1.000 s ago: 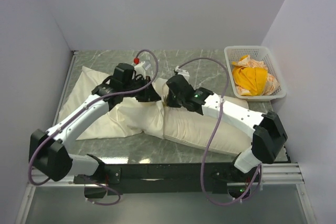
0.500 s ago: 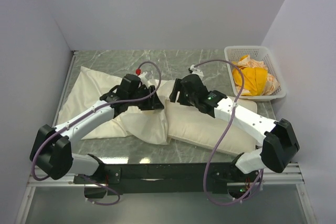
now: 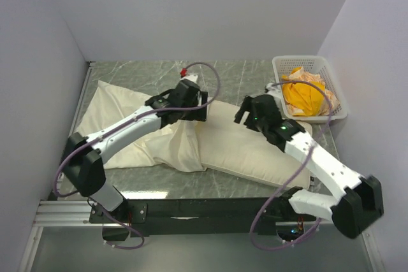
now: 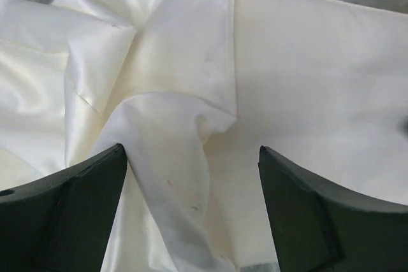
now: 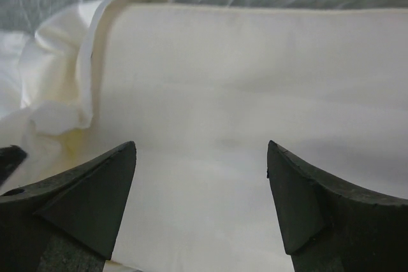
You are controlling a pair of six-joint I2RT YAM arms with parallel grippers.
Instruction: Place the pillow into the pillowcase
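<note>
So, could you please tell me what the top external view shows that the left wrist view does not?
Only the top external view shows both arms, the right gripper over the pillow, and the basket holding an orange-yellow cloth. Only the left wrist view shows the pillowcase hem bunched in folds between the left gripper's open fingers. Both show the pillowcase gathered at one end of the pillow on the marble table.

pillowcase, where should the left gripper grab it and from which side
Pinch the raised hem fold of the pillowcase, beside the pillow. Bring the left gripper straight down, open jaws straddling it: that fold stands up while the rest lies flatter.
</note>
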